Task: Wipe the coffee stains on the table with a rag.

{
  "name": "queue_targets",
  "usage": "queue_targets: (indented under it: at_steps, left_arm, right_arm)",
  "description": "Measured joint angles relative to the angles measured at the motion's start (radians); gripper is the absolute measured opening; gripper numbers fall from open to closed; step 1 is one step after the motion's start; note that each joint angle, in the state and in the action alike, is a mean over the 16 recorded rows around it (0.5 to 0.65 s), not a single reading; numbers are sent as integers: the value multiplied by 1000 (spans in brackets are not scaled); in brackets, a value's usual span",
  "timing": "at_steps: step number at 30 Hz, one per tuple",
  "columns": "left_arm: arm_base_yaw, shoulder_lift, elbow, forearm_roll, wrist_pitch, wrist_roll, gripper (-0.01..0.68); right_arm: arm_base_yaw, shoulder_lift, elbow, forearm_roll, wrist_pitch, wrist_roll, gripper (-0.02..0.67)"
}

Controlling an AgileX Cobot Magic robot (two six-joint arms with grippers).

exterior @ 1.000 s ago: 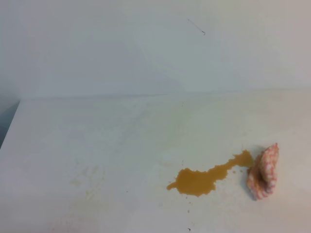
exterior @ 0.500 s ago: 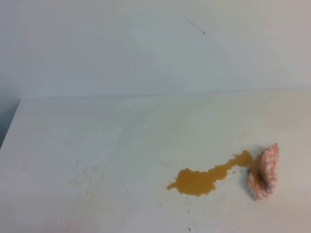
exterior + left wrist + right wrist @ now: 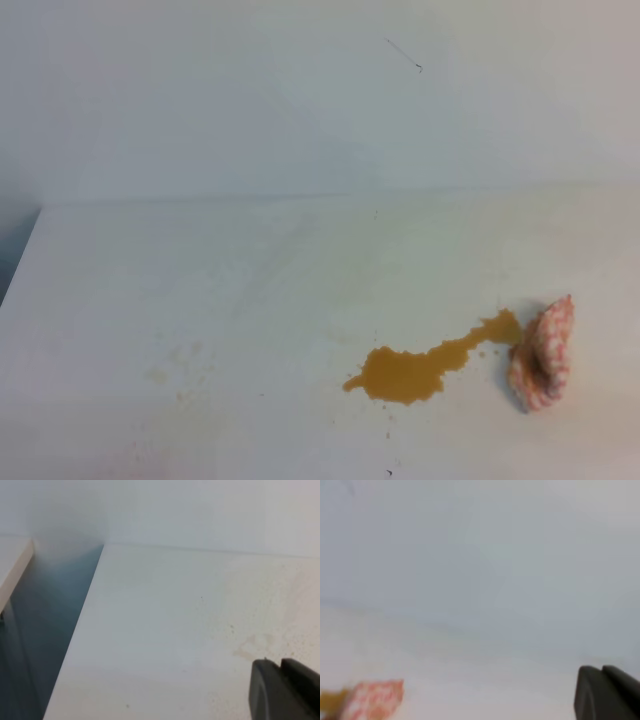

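The table [image 3: 200,300] fills the lower part of the high view, white and matte, with a pale wall behind it. The stain [image 3: 420,365], an orange-brown puddle, lies in the lower right of that frame: a broad blob at lower left, then a thin wavy tail running up and to the right. A few tiny droplets sit just below the blob. The rag [image 3: 542,355], bunched and pink-and-white checked, rests at the right end of the tail, touching or nearly touching its tip, close to the frame's right edge. Faint yellowish specks [image 3: 175,365] mark the table in the lower left, well apart from the stain.

No arm shows in the high view. In the left wrist view, the left gripper [image 3: 285,690] appears in the lower right corner as two dark fingers pressed side by side, closed with nothing between them, above bare table.

In the blurred right wrist view, the right gripper [image 3: 606,692] sits in the lower right corner, its fingers together and gripping nothing. The rag [image 3: 372,700] and a sliver of stain [image 3: 331,700] lie at the lower left, well apart from it.
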Motion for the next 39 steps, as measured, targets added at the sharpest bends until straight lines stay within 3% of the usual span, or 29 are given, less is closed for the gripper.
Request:
queue_targets:
  at_steps: [11, 18, 22, 27, 34, 39]
  left_arm:
    - [0, 0, 0, 0, 0, 0, 0]
    - [0, 0, 0, 0, 0, 0, 0]
    - [0, 0, 0, 0, 0, 0, 0]
    - [0, 0, 0, 0, 0, 0, 0]
    - [0, 0, 0, 0, 0, 0, 0]
    - [0, 0, 0, 0, 0, 0, 0]
  right_arm:
    - [0, 0, -19, 29, -537, 52, -2]
    - [0, 4, -145, 10, -612, 100, -2]
    - [0, 33, -278, -3, -482, 152, -2]
    - [0, 126, -482, -18, -197, 219, -2]
    - [0, 380, -724, 1, 262, 263, -2]
    - [0, 584, -818, 77, 488, 232, -2]
